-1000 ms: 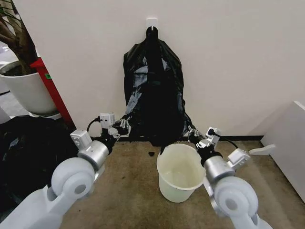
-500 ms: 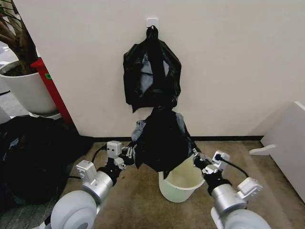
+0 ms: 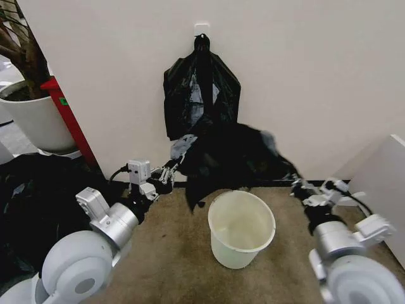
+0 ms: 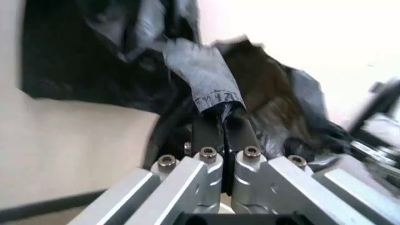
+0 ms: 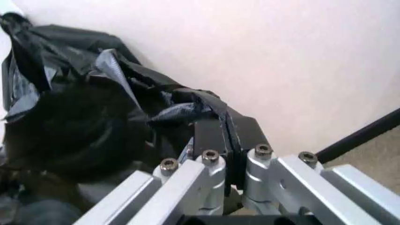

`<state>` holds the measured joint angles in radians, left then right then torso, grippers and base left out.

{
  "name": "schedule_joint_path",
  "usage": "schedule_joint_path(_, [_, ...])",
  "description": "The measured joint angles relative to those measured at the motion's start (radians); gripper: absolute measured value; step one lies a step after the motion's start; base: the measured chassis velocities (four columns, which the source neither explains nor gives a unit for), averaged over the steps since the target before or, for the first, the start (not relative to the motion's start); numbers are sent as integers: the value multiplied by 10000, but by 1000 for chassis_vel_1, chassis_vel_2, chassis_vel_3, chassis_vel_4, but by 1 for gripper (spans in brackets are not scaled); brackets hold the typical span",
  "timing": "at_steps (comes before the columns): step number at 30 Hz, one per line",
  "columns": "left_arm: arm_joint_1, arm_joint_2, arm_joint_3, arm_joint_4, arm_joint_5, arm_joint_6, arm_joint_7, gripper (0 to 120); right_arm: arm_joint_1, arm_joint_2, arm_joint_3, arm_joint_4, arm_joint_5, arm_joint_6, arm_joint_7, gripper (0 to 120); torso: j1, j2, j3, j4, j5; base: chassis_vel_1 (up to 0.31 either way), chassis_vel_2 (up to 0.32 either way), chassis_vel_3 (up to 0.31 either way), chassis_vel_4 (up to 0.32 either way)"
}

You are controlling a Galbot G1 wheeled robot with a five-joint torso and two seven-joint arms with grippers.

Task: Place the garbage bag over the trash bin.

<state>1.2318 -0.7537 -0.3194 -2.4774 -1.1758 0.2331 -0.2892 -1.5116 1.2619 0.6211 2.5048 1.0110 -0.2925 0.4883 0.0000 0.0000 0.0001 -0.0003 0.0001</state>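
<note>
Head view: our left gripper [image 3: 172, 166] and right gripper [image 3: 296, 185] pinch thin glossy black garbage bag [image 3: 234, 157], stretched above small round cream-white plastic trash bin [image 3: 241, 229].

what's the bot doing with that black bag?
Both arms hold the garbage bag stretched between them, above and behind the trash bin, which stands open and unlined on the carpet. The left gripper is shut on one edge of the bag and the right gripper is shut on the other. A second black bag bundle hangs from a wall hook behind. The bag is not over the rim yet.
</note>
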Motion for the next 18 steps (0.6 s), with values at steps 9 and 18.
schedule_joint_path(9, [129, 55, 541, 582, -1104, 89, 1400, 0, 2, -145, 95, -23, 744, -584, -87, 0, 0, 0, 0, 4, 0, 0, 0, 0, 0])
schedule_joint_path(18, [-801, -58, 1226, 2276, -1171, 85, 2215, 0, -24, -27, 668, -33, 1130, -841, 100, 0, 0, 0, 0, 2, 0, 0, 0, 0, 0])
